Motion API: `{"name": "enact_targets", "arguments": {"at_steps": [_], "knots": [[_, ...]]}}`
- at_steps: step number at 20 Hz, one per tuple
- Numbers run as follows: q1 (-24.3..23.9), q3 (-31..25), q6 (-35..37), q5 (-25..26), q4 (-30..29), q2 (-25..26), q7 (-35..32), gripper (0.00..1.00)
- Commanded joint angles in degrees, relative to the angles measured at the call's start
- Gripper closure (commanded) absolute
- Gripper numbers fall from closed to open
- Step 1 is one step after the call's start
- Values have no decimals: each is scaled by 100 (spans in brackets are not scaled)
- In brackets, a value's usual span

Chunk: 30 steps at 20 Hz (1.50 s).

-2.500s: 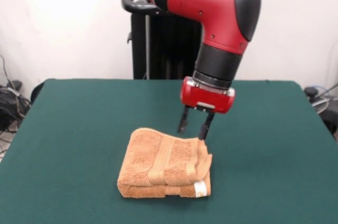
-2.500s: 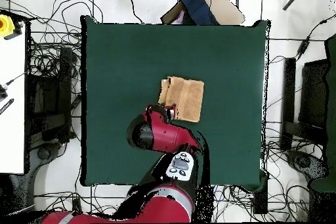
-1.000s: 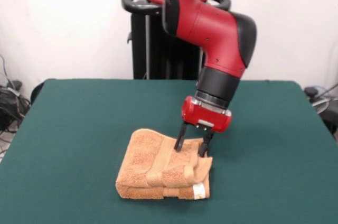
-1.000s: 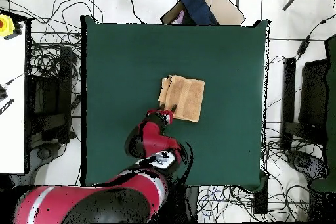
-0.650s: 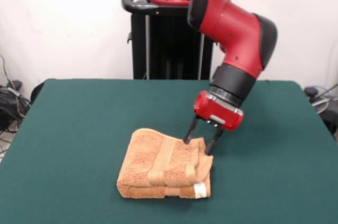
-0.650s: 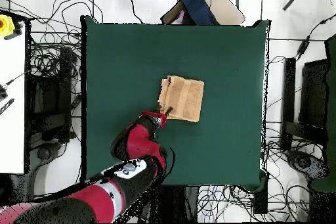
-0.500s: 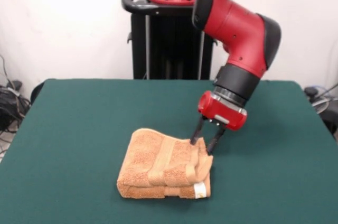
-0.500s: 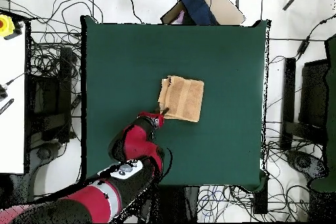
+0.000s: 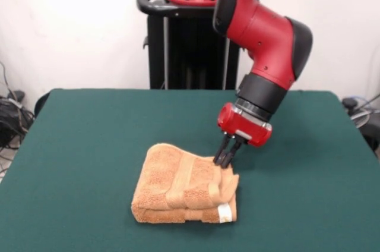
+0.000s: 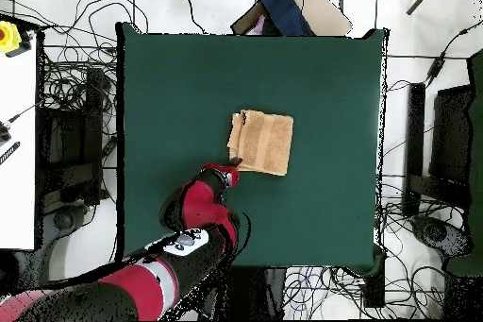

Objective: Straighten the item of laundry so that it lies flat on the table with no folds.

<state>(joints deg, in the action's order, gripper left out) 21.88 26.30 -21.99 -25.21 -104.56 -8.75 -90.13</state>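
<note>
**One folded towel, one gripper pinching its corner**

One towel [image 9: 185,184] lies folded in layers near the middle of the table [image 9: 77,145], its white tag [image 9: 225,212] at the front right corner. Bare green felt surrounds it on every side, widest to the right. At the towel's far right corner the single gripper [image 9: 226,160] has its fingers drawn narrow, pinching the cloth's raised edge. Behind stands the black pedestal [image 9: 184,50].

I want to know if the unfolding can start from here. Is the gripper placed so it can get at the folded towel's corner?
Probably yes. The gripper is already at the rumpled corner of the towel, fingers closed together on or against the cloth. Nothing else lies on the table to block it.
</note>
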Motion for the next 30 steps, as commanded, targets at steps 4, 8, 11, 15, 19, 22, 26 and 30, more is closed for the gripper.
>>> {"name": "enact_targets", "arguments": {"at_steps": [4, 8, 11, 15, 19, 22, 26, 30], "knots": [[-705, -772, 411, 281, 263, 33, -1065, 100], [-989, -1083, 272, 593, 235, -67, -1216, 0], [-1006, -1148, -123, 632, 203, 7, -1455, 0], [-1006, -1133, -362, 667, 251, 49, -1449, 0], [-1155, -1247, -642, 840, 410, 233, -1488, 0], [-1126, -1198, -703, 806, 518, 277, -1417, 0], [-987, -946, -830, 697, 754, 488, -1137, 0], [-159, 106, -282, -263, 704, 657, -399, 0]]}}
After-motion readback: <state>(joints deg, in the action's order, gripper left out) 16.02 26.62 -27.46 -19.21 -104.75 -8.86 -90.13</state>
